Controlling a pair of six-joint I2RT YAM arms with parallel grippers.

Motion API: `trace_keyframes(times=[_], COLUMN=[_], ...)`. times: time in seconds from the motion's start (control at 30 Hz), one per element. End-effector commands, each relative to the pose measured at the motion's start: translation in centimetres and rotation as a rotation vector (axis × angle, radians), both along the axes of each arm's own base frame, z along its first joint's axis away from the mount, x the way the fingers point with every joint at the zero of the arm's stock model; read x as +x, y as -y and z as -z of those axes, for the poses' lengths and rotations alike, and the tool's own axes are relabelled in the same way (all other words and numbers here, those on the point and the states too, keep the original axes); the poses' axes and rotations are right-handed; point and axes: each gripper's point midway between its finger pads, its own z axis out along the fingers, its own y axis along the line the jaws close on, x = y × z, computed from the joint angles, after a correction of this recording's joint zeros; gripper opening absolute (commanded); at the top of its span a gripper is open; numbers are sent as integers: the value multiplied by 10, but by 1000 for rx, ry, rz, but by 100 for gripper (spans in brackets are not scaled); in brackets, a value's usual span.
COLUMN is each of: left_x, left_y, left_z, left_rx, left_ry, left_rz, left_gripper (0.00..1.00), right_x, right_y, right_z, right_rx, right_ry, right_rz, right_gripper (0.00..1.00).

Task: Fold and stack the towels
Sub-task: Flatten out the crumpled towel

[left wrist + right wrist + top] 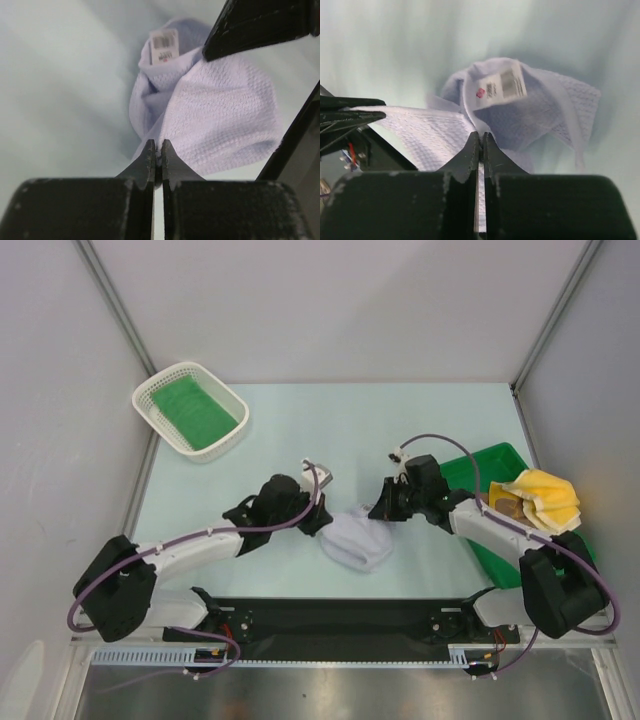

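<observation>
A crumpled white towel [358,540] lies on the table between my two arms. My left gripper [323,520] is at its left edge and my right gripper [381,510] at its upper right. In the left wrist view the left gripper [157,146] is shut on a fold of the white towel [220,120]. In the right wrist view the right gripper [481,136] is shut on the white towel [550,110] just below its sewn label [500,87]. A green towel [195,410] lies in the basket. A yellow towel [547,498] sits on a brown towel [507,506] at the right.
The white mesh basket [150,412] stands at the back left. A green plastic tray [480,465] sits at the right edge under the yellow and brown towels. Walls close in the table on the left, back and right.
</observation>
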Motion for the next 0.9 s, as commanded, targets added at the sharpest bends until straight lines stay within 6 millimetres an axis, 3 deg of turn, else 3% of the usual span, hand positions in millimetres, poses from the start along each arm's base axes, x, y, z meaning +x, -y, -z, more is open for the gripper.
trace_keyframes(times=[0.0, 0.03, 0.1, 0.13, 0.2, 0.23, 0.37, 0.47, 0.7, 0.87], left_x=[40, 55, 63, 72, 76, 80, 84, 86, 71, 64], left_y=[23, 32, 34, 41, 40, 42, 36, 29, 25, 26], left_z=[-75, -114, -131, -157, -168, -185, -194, -193, -181, -168], left_rx=[-30, -67, -47, -71, -51, -61, -27, -13, 0, 3], left_ry=[167, 225, 228, 265, 278, 302, 321, 315, 260, 227], left_rz=[8, -1, 5, 7, 5, 2, -3, -20, 21, 51], left_gripper=[0, 0, 0, 0, 0, 0, 0, 0, 0, 0], right_x=[31, 42, 45, 49, 44, 43, 42, 43, 27, 20], right_y=[-3, 4, 18, 23, 28, 30, 50, 57, 55, 63], right_z=[-67, -95, -115, -128, -152, -162, -193, -196, -155, -152], right_rx=[47, 42, 22, 21, 55, 64, 46, 34, 10, 1], right_ry=[146, 220, 242, 268, 321, 342, 432, 437, 308, 306], right_rz=[28, 81, 142, 172, 186, 193, 278, 294, 255, 268], right_gripper=[0, 0, 0, 0, 0, 0, 0, 0, 0, 0])
